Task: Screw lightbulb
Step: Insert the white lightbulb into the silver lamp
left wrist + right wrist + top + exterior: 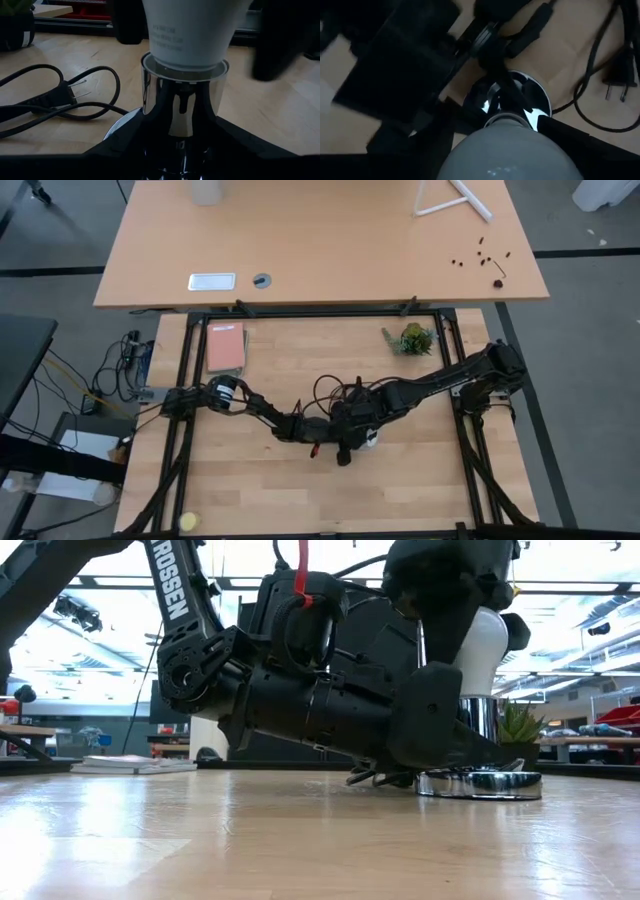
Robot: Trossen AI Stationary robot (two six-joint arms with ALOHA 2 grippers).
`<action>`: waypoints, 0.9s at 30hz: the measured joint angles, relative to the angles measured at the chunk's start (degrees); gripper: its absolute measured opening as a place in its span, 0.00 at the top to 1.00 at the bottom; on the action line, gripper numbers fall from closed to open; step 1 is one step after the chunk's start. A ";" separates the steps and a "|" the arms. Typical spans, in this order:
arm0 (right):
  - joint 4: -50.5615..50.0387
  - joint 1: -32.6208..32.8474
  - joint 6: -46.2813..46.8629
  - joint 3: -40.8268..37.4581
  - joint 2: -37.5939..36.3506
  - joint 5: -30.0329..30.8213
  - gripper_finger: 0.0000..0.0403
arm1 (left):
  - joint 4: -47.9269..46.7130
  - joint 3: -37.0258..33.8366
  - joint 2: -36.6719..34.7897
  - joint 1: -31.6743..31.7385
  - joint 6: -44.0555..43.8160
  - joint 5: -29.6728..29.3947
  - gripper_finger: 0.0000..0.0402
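On the wooden surface [250, 490] near its middle, we saw the lightbulb [192, 32] standing upright with its neck already seated in the chrome socket [182, 107]. The right tool [512, 150] was opening around the bulb from above while the left tool [182, 150] clamped the socket's base. We judged the threading begun, with final tightening and release left.
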 joint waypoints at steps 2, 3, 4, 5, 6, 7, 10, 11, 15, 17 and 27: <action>-0.07 -0.19 -3.06 0.69 0.12 -0.55 0.24 | 0.00 0.00 0.00 0.00 0.00 0.00 0.51; -0.38 -0.38 -4.46 1.18 0.20 -0.82 0.21 | -0.02 0.00 0.00 0.02 -0.08 -0.09 0.51; -1.01 -0.62 -5.82 1.76 0.31 -0.96 0.19 | -0.02 0.00 0.00 0.09 -0.15 -0.32 0.51; -1.94 -0.90 -6.87 2.57 0.43 -0.97 0.17 | 0.04 0.04 -0.02 0.20 -0.28 -0.47 0.51; -2.85 -1.09 -7.71 3.28 0.46 -0.96 0.15 | 0.32 0.07 -0.08 0.24 -0.37 -0.57 0.51; -3.94 -1.20 -8.53 3.95 0.43 -0.82 0.12 | 0.42 0.10 -0.19 0.27 -0.47 -0.57 0.51; -7.63 -1.28 -10.50 5.23 0.42 0.91 0.08 | 0.58 0.17 -0.35 0.24 -0.55 -0.48 0.51; -8.61 -1.28 -11.09 5.52 0.42 1.40 0.07 | 0.36 0.17 -0.35 0.20 -0.55 -0.34 0.51; -8.81 -1.49 -11.97 5.77 0.31 1.67 0.05 | 0.22 0.17 -0.33 0.17 -0.51 -0.04 0.51; -8.79 -1.55 -12.31 5.77 0.29 1.67 0.05 | -0.03 0.15 -0.33 0.17 -0.47 0.00 0.51; -7.74 -1.71 -16.06 5.92 -0.44 0.69 0.05 | -1.99 0.09 -0.22 0.15 -0.01 0.20 0.51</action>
